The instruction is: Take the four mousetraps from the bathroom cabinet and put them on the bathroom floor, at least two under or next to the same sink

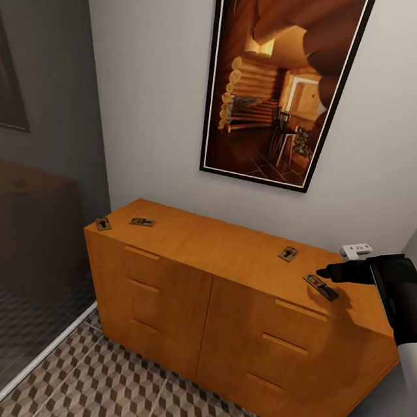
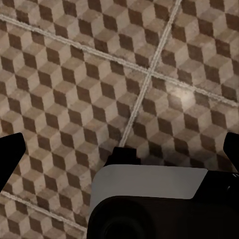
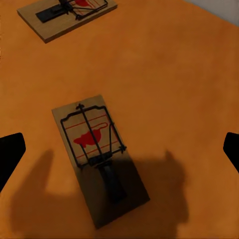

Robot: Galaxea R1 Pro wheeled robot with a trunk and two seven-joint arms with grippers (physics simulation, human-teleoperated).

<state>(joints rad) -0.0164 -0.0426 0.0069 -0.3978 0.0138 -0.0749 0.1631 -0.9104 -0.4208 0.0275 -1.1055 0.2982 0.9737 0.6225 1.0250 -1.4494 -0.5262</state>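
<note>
**A:** While the right gripper (image 1: 323,274) hovers over the cabinet (image 1: 229,251), where is the trap it wants?

**B:** The nearest mousetrap (image 1: 320,286) lies flat on the cabinet top near its right end, just below and in front of the fingertips. In the right wrist view this same trap (image 3: 99,157) sits between the two finger edges at the frame's sides. Its long axis slants across the line between the fingers, the red mark at one end and the dark bar at the other.

**A:** Is that hand grasping anything?

**B:** No. The fingers are spread wide and hold nothing; only their shadow touches the board.

**A:** And the other traps?

**B:** A second one (image 1: 288,253) rests near the first, further back. Two more (image 1: 142,221) (image 1: 103,223) lie at the far left corner of the top, well apart from the right arm.

**A:** The left gripper (image 2: 119,154)?

**B:** It points down at the bathroom floor (image 2: 74,74) with its fingers apart, empty.

**A:** Anything unclear?

**B:** The right arm's fingertips merge into one dark shape in the head view, and the small white object (image 1: 357,250) behind them is too small to identify. The sink is hard to place from here
</note>
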